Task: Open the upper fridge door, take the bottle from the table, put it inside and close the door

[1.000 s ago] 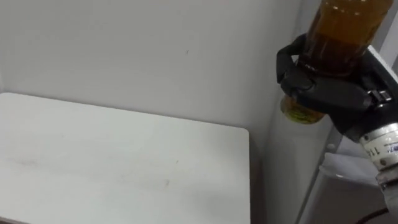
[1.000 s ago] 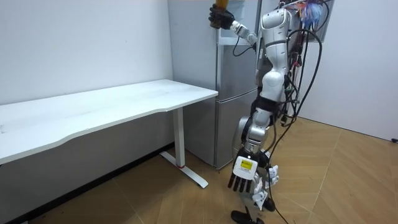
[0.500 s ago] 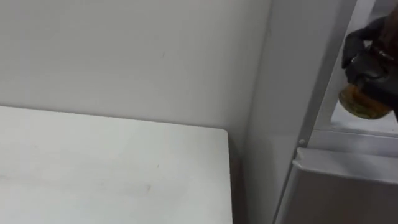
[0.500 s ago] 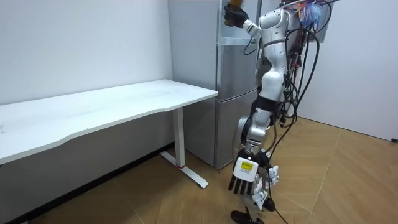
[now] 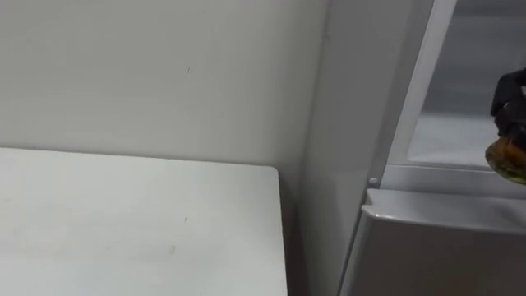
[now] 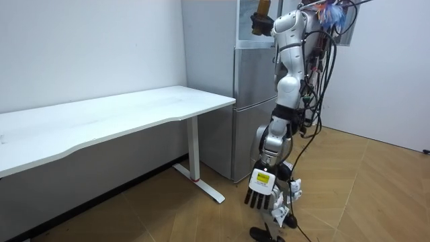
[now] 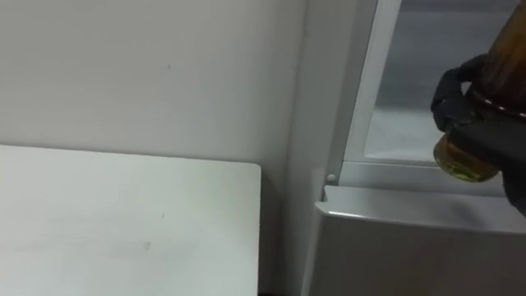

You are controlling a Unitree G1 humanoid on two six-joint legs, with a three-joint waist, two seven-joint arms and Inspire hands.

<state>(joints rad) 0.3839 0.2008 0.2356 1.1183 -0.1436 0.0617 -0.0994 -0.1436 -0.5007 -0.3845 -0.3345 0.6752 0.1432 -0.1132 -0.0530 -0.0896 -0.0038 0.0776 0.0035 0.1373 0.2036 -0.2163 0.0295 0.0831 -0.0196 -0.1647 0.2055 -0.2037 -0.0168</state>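
Now, step in hand: the robot is standing at the fridge (image 6: 245,114) and bringing the bottle to the upper compartment; by my reading the placing is under way and the release is not yet done.
next move: it is calling, I judge, for a reach deeper past the frame, a lowering of the base onto the shelf, then an easing-off of the fingers without tipping the bottle.
left hand (image 6: 259,196): hanging low beside the leg, fingers straight and relaxed, holding nothing.
tabletop (image 5: 123,230): lying white on the robot's left, its end just beside the fridge's side wall.
lower door (image 7: 411,247): sitting shut beneath the opening, its top edge just under the bottle's base.
right hand (image 7: 459,97): wrapping dark fingers round the bottle's lower part, gripping it.
bottle (image 7: 505,53): amber, hanging in the right hand at the mouth of the upper compartment, clear of the shelf; whether it is passing the frame I cannot tell.
bottle's axis: running near vertical, base pointing down, neck end pointing up.
upper compartment (image 5: 460,136): standing open, pale shelf floor showing behind the bottle.
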